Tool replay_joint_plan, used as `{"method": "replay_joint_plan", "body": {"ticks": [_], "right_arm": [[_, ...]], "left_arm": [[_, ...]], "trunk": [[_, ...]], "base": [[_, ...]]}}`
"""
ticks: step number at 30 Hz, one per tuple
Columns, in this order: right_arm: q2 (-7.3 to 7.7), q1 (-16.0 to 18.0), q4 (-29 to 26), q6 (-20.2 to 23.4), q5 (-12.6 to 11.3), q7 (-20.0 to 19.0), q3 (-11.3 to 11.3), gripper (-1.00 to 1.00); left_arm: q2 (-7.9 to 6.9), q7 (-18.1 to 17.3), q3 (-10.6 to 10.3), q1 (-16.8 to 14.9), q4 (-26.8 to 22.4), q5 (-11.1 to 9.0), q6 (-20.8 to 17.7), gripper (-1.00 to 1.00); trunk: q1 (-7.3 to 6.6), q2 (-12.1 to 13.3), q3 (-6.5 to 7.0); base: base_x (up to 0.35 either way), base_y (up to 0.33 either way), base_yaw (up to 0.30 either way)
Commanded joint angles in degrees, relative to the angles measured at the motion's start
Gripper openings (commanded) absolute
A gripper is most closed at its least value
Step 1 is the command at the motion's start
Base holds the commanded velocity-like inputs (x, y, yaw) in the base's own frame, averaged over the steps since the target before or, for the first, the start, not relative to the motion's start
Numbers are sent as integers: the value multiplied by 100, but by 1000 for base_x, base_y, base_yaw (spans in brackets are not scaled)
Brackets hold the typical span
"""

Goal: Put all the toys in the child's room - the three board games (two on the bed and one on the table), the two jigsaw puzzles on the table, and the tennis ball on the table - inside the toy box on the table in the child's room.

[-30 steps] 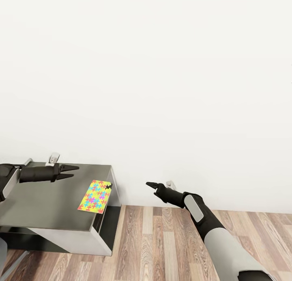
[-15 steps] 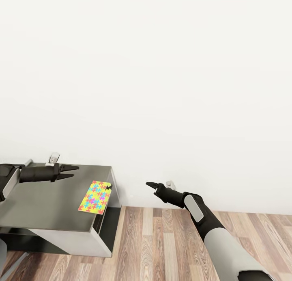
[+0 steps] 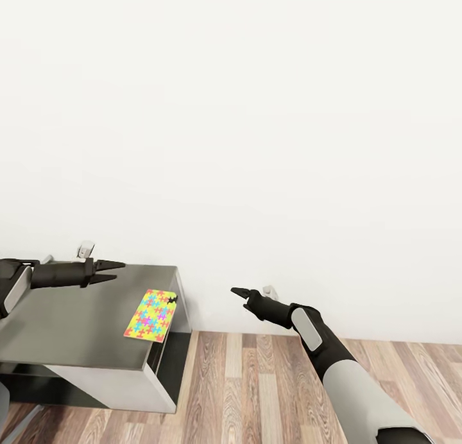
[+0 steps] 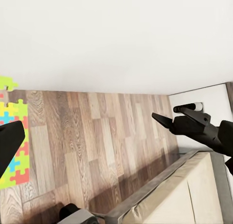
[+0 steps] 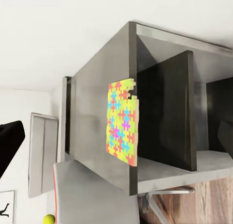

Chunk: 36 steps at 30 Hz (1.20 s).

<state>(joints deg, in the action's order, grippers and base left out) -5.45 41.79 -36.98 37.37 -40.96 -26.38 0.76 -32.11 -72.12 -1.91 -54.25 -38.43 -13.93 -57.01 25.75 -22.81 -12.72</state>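
Note:
One jigsaw puzzle (image 3: 151, 315), a flat board of yellow, pink, green and blue pieces, lies on the dark grey-topped side cabinet (image 3: 77, 315), right at its open-fronted edge. The right wrist view (image 5: 122, 122) and the left wrist view (image 4: 12, 132) catch it too. My left gripper (image 3: 114, 271) hovers open over the cabinet top, left of the puzzle and apart from it. My right gripper (image 3: 242, 296) hangs open and empty over the floor, to the puzzle's right. A small yellow-green tennis ball (image 5: 48, 218) shows far off. The bed (image 4: 187, 195), with its beige mattress, lies behind.
A plain white wall fills the space ahead, close behind the cabinet. Wood-plank floor (image 3: 269, 380) stretches to the right of the cabinet. The cabinet's side has open dark shelves (image 5: 165, 112). A black silhouette picture (image 5: 5, 209) hangs on a distant wall.
The whole picture has slid slightly downward, so the camera has moved. Both arms hold the same pose, and the puzzle lies where it was on the cabinet.

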Motion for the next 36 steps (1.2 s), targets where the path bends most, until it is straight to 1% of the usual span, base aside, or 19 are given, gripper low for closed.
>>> {"method": "replay_joint_plan", "body": {"ticks": [1, 36], "right_arm": [[0, 4, -2, 25, -17, 2, 1, 100], [0, 4, -2, 29, -9, 2, 12, 100]], "left_arm": [[-6, -11, -20, -6, 2, -22, -38, 100], [-7, -13, -18, -6, -1, -22, -45, 100]], "trunk": [[4, -11, -2], [4, -11, 332]], "base": [[0, 0, 0], [0, 0, 0]]}}
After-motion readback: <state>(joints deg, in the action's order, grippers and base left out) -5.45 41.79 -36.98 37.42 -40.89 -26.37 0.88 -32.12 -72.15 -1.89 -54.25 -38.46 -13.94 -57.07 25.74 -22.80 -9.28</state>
